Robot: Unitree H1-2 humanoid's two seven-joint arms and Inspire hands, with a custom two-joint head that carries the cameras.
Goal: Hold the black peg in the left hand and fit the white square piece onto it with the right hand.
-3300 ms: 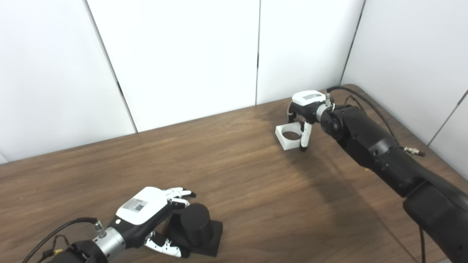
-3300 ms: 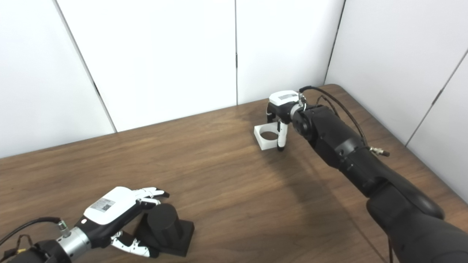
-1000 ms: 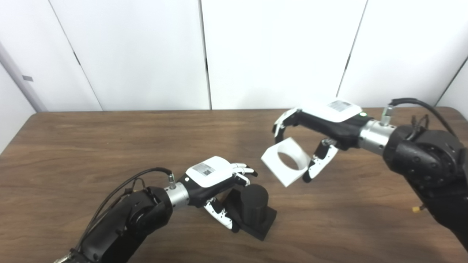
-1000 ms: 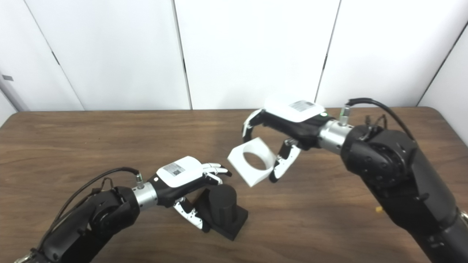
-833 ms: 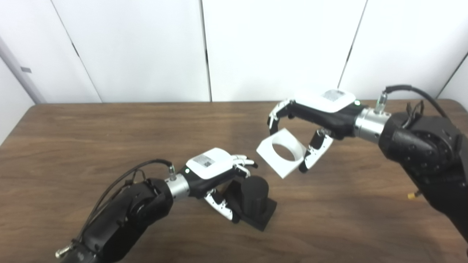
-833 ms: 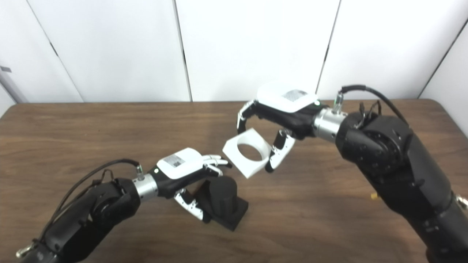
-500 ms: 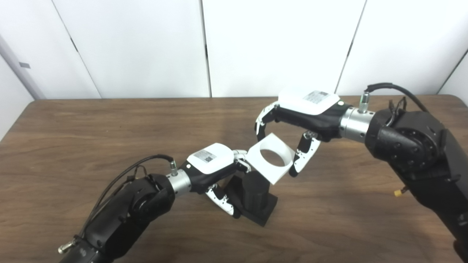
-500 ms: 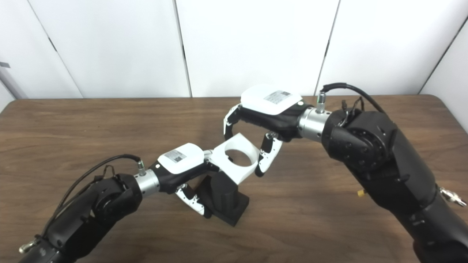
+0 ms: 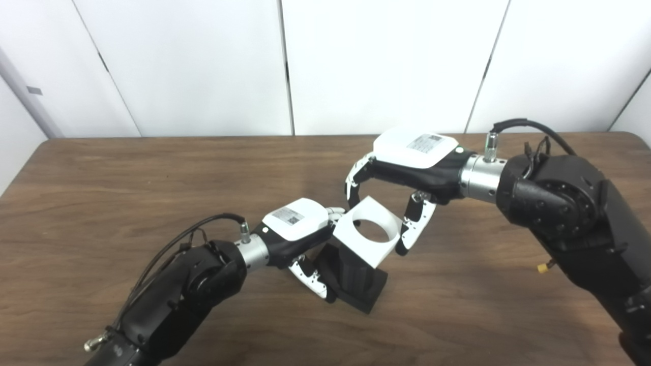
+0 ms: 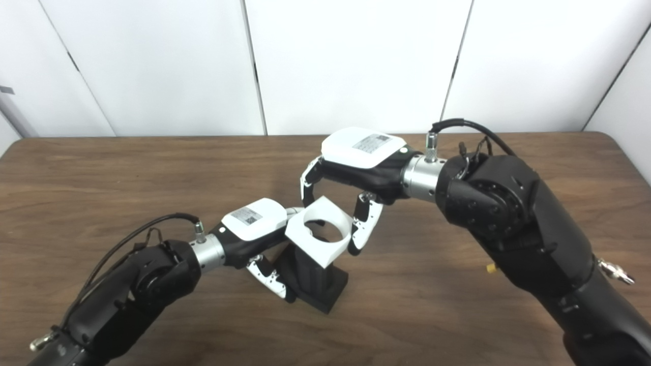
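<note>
The black peg [image 9: 356, 277] is a round post on a square base, standing on the brown table near its middle front. My left hand [image 9: 297, 229] is shut around the peg from the left, thumb in front of the base. My right hand [image 9: 407, 165] is shut on the white square piece [image 9: 366, 239], fingers on its far edge and thumb on its right edge. The piece has a round hole and sits tilted right over the top of the peg, hiding the post's top. I cannot tell how far the post is inside the hole. The same shows in the right eye view, with the piece [image 10: 318, 239] over the peg [image 10: 315, 279].
The brown wooden table [image 9: 127, 188] runs wide to both sides. White wall panels [image 9: 203, 66] stand right behind its far edge. A cable [image 9: 529, 124] loops off my right wrist.
My right hand has carried the white piece up off the table and left until it sits over the top of the peg. My left hand has kept its hold on the peg.
</note>
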